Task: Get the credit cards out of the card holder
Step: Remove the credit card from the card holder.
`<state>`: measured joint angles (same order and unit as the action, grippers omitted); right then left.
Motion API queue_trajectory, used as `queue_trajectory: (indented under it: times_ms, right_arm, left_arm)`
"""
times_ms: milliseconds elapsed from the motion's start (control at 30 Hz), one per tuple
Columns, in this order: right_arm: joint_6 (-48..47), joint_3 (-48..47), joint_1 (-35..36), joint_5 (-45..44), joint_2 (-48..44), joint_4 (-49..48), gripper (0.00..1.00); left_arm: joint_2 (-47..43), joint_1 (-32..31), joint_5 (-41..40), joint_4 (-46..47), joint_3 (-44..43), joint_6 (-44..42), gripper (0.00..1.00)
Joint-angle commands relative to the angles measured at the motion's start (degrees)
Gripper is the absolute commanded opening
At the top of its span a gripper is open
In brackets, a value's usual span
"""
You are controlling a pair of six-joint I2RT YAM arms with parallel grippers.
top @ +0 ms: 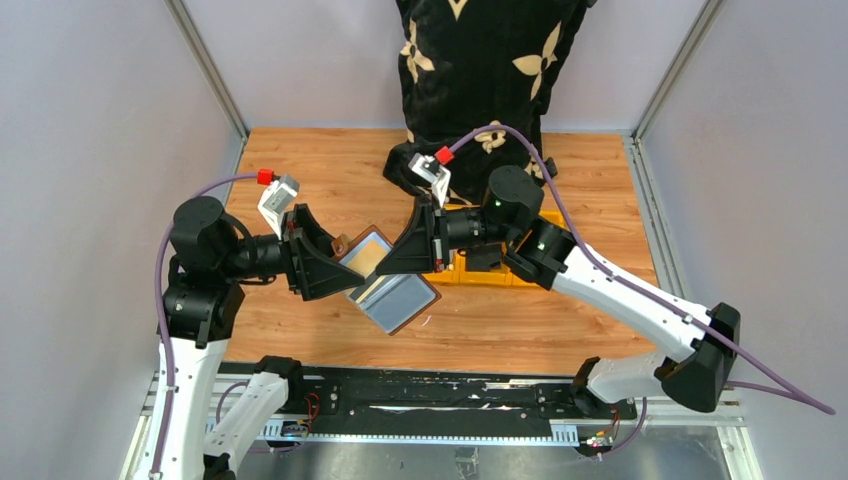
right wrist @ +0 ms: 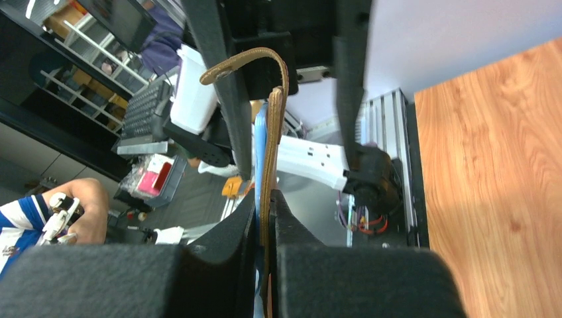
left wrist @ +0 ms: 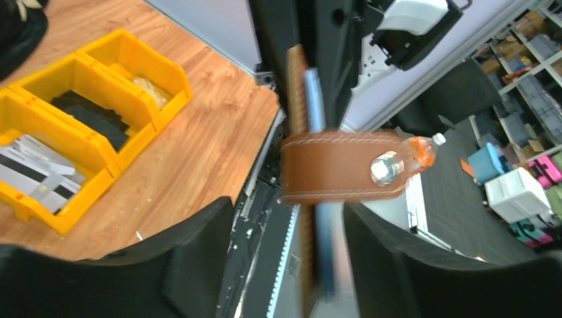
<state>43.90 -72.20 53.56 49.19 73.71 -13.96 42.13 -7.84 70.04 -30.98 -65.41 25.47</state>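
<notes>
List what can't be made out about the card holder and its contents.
- Top view: the left fingers and right fingers cover the ends of the card holder; its contents are only partly seen.
- Left wrist: holder seen edge-on, lower end blurred; contact with the fingers unclear.
- Right wrist: the clamped fingers hide the pinched edge.
- Top view: yellow bins mostly behind the right arm.

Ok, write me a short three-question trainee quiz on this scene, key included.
1. True or false: the small square brown leather card holder lies flat on the wooden table.
2. Which fingers clamp it? A) left B) right C) neither
3. What colour are the open plastic storage bins?
Key: 1 false, it is held in the air; 2 B, the black right fingers, while the left fingers stand apart from it; 3 yellow.
</notes>
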Motion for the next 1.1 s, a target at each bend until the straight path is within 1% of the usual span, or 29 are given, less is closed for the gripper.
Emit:
queue_trajectory:
  times_ms: [0, 167, 267, 300, 400, 433, 500, 533, 600, 733, 800, 867, 900, 933, 967, 1000, 1033, 1067]
  right_arm:
    - [-3.5, -4.22, 0.29, 5.11, 2.69, 6.65, 0.0]
    - [-4.15, -6.16, 0.84, 6.57, 4.98, 7.24, 0.0]
    - [-4.2, -6.83, 0.93, 8.0, 6.25, 7.31, 0.0]
    - [-4.45, -7.03, 0.93, 8.75, 6.54, 7.28, 0.0]
    - [-5.71, -8.2, 0.66, 10.31, 7.35, 8.13, 0.08]
    - [-5.74, -8.31, 0.17, 10.39, 7.4, 8.45, 0.13]
    - [-4.27, -6.94, -0.7, 10.63, 6.97, 7.13, 0.31]
    - [-3.11, -5.49, -1.04, 11.07, 6.44, 5.3, 0.38]
    - [-0.25, -2.04, -1.5, 11.88, 4.9, -0.66, 0.44]
    - [2.46, 4.5, -1.55, 11.97, 1.31, -6.29, 0.46]
    - [2.32, 7.23, -1.61, 11.05, -0.63, -7.2, 0.43]
    - [1.95, 9.47, -1.69, 9.92, -2.23, -7.65, 0.34]
    - [1.85, 9.83, -1.75, 9.86, -2.8, -7.9, 0.27]
    - [1.6, 10.07, -1.83, 9.88, -3.2, -7.89, 0.22]
    - [1.24, 9.91, -1.92, 10.01, -3.49, -7.42, 0.17]
    - [0.48, 9.44, -2.01, 10.19, -3.57, -6.21, 0.11]
    - [-0.5, 8.75, -2.05, 10.29, -3.57, -5.06, 0.09]
    - [-1.69, 7.96, -2.06, 10.51, -3.47, -3.46, 0.05]
  left_arm:
    - [-0.36, 0.19, 3.18, -1.35, 2.1, -0.8, 0.55]
    - [-0.19, 0.02, 3.96, -1.41, 8.03, -0.63, 0.42]
    - [1.23, 0.01, 5.37, -1.46, 8.01, -0.17, 0.31]
    - [1.54, 0.01, 5.56, -1.51, 7.74, -0.13, 0.24]
    - [1.69, 0.01, 5.78, -0.77, 7.42, -0.07, 0.09]
    - [1.65, 0.01, 5.89, 0.28, 7.63, 0.89, 0.06]
    - [1.34, 0.01, 5.85, 3.3, 8.12, 3.98, 0.03]
    - [1.08, 0.01, 5.65, 5.11, 8.37, 5.41, 0.03]
    - [0.67, 0.09, 5.05, 8.51, 8.71, 8.39, 0.02]
    - [0.33, 0.1, 3.49, 14.18, 8.36, 13.88, 0.01]
    - [0.11, 0.1, 2.28, 15.6, 8.2, 15.46, 0.01]
    - [-0.39, 0.1, 1.79, 17.85, 8.59, 17.59, 0.01]
    - [-0.45, 0.1, 1.68, 19.09, 8.89, 18.91, 0.01]
    - [-0.6, 0.1, 1.54, 19.89, 9.17, 19.82, 0.02]
    - [-0.78, 0.1, 1.44, 20.24, 9.32, 20.35, 0.09]
    - [-0.9, 0.1, 1.34, 20.1, 9.34, 20.74, 0.21]
    - [-0.85, 0.1, 1.19, 19.48, 9.33, 20.87, 0.33]
    - [-0.94, 0.1, 1.05, 19.09, 9.29, 20.91, 0.39]
